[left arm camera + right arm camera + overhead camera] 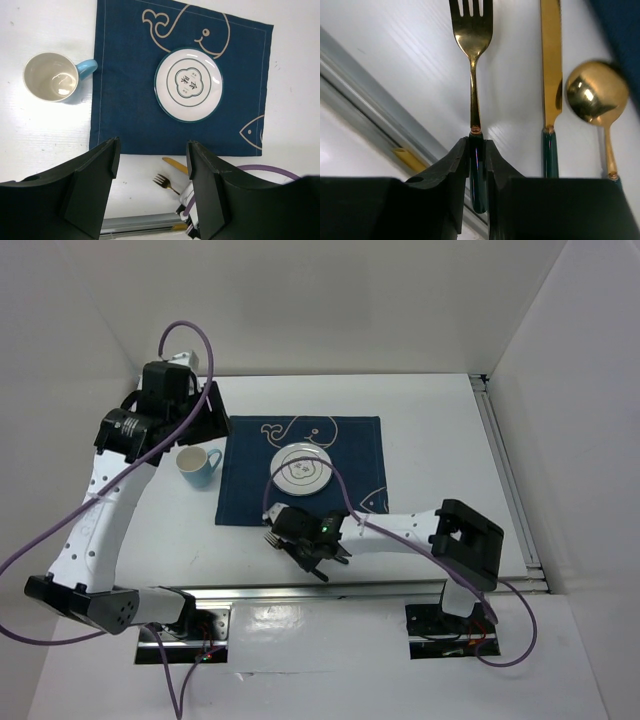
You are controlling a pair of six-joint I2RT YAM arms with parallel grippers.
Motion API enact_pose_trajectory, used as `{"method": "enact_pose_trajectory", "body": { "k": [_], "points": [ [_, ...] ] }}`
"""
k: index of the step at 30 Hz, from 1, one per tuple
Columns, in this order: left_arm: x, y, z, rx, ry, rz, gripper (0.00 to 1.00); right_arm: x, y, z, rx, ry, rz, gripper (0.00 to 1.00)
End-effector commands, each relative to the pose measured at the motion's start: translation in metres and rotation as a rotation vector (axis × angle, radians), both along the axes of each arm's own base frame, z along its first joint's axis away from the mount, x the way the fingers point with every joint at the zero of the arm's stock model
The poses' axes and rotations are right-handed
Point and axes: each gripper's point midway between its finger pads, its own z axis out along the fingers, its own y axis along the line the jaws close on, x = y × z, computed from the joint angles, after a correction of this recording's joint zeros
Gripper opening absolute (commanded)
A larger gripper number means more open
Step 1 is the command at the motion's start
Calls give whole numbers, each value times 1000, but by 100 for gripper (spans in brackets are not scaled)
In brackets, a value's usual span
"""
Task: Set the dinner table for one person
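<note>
The dinner table (430, 440) is a white top carrying a navy whale placemat (300, 472) with a small white plate (303, 468) on it. A gold fork (472, 35) with a dark green handle is held slightly above the white surface just in front of the placemat. My right gripper (476, 142) is shut on that handle, low over the table (285, 537). A gold knife (550, 65) and a gold spoon (596, 92) lie side by side to the fork's right. My left gripper (152, 165) hangs open and empty, high over the far left (210, 408).
A light blue mug (198, 466) stands upright and empty just left of the placemat, also in the left wrist view (52, 76). A silver rail (300, 592) runs along the near edge close to the fork, and another rail (505, 480) along the right edge.
</note>
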Motion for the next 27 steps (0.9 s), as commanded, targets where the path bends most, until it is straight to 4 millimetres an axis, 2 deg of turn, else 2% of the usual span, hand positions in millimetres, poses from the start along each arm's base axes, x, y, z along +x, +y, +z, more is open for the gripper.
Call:
{"method": "enact_pose_trajectory", "body": {
  "k": [1,3,4,6,7,8,9,10,11,12,13,14,15,16,17,18,19,20,21,22,23,24,25,27],
  "points": [
    [-6,6,23,-19,-50,27,72,16,39,74,183,-93,-1,1],
    [-9,10,33,-15,-82,43,73,29,49,95,258,-86,-39,1],
    [-11,15,46,-21,-121,66,75,37,61,115,320,-90,-52,1],
    [-17,21,55,-29,-139,107,75,61,67,115,352,-48,-130,1],
    [-23,26,63,-29,-168,120,75,73,75,126,389,-42,-160,0],
    [-25,29,67,-35,-190,146,75,81,80,129,423,-2,-192,0],
    [-28,31,71,-44,-207,159,75,102,80,119,423,20,-240,0],
    [-30,32,74,-50,-224,160,75,113,88,123,458,20,-261,0],
    [-35,35,79,-62,-250,172,74,126,98,134,506,27,-290,0],
    [-37,35,82,-73,-258,177,74,140,104,120,511,57,-313,0],
    [-39,35,81,-73,-258,177,74,152,109,119,533,60,-343,0],
    [-38,37,77,-73,-248,191,74,167,122,133,593,69,-393,0],
    [-42,38,80,-78,-261,191,74,182,126,114,583,98,-431,0],
    [-43,38,81,-81,-268,191,74,194,137,126,623,91,-461,0],
    [-43,38,81,-81,-268,191,74,206,142,126,654,100,-513,0],
    [-43,38,77,-78,-259,191,74,216,147,108,647,117,-544,0],
    [-43,38,77,-78,-259,191,74,221,154,106,666,126,-560,0],
    [-44,36,75,-79,-249,183,74,231,162,116,697,114,-570,0],
    [-46,37,73,-75,-238,183,74,238,167,112,707,115,-608,0],
    [-46,37,73,-75,-237,183,74,243,170,90,672,129,-638,0],
    [-45,37,69,-71,-227,183,74,250,174,94,687,116,-652,0],
    [-45,37,61,-56,-209,177,74,256,175,89,689,109,-689,0],
    [-42,38,55,-35,-194,179,74,258,176,73,667,116,-695,0],
    [-41,40,42,-17,-163,187,74,262,176,63,660,114,-734,0]
  ]
}}
